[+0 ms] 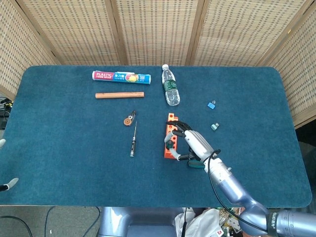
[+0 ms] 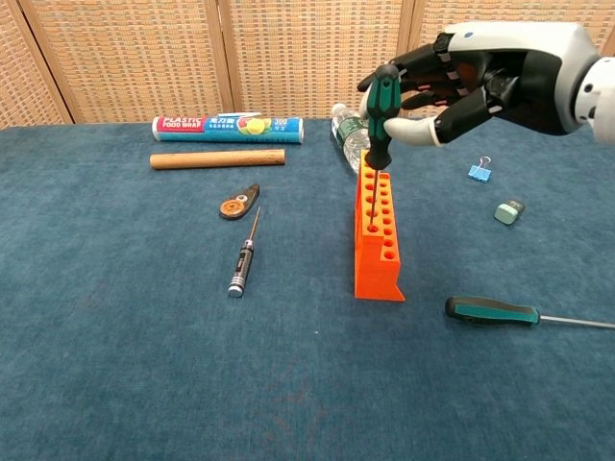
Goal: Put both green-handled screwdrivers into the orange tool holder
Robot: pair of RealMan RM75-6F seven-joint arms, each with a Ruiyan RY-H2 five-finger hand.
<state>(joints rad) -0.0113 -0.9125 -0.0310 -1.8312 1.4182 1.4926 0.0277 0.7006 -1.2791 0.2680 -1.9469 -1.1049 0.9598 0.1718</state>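
Note:
The orange tool holder [image 2: 377,235] stands upright in the middle of the blue table. My right hand [image 2: 471,82] hovers over its near half and grips one green-handled screwdriver [image 2: 381,113] nearly upright, shaft down in a front hole of the holder. In the head view the same right hand [image 1: 194,144] sits just right of the orange tool holder [image 1: 169,140]. The second green-handled screwdriver [image 2: 495,311] lies flat on the table, right of the holder's near end. Of my left hand [image 1: 4,163], only two pale fingertips show at the left edge, apart and holding nothing.
At the back lie a plastic wrap box [image 2: 228,128], a wooden rod [image 2: 217,158] and a water bottle [image 2: 348,130]. A black precision screwdriver [image 2: 243,257] and a small black-orange tool [image 2: 238,202] lie left of the holder. A blue binder clip [image 2: 479,171] and a small green block [image 2: 508,211] sit right.

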